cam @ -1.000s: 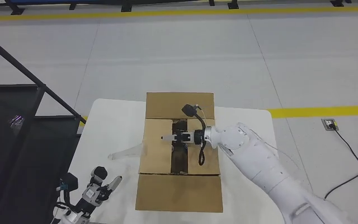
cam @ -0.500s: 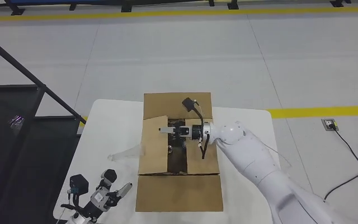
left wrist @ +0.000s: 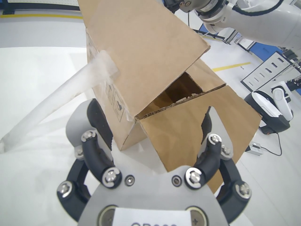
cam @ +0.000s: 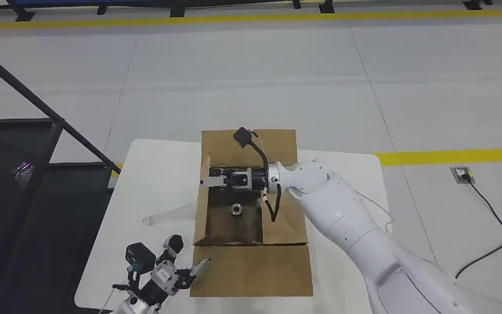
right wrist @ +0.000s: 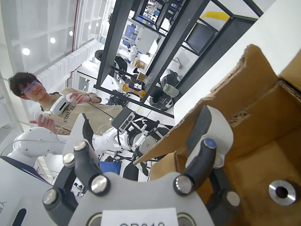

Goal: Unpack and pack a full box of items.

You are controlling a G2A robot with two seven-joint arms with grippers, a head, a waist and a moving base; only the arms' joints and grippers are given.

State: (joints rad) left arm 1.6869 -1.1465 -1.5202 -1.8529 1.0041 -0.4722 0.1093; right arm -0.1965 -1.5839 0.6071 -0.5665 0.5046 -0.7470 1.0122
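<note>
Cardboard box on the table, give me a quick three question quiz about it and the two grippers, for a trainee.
1. True or false: the left gripper is shut on a flap of the cardboard box.
2. What lies inside the box? A) a round metal part B) a glass bottle C) a folded towel
3. Which arm's gripper is at the box's raised side flap?

Key:
1. False. It is open and holds nothing.
2. A.
3. The right gripper, with its fingers apart.
</note>
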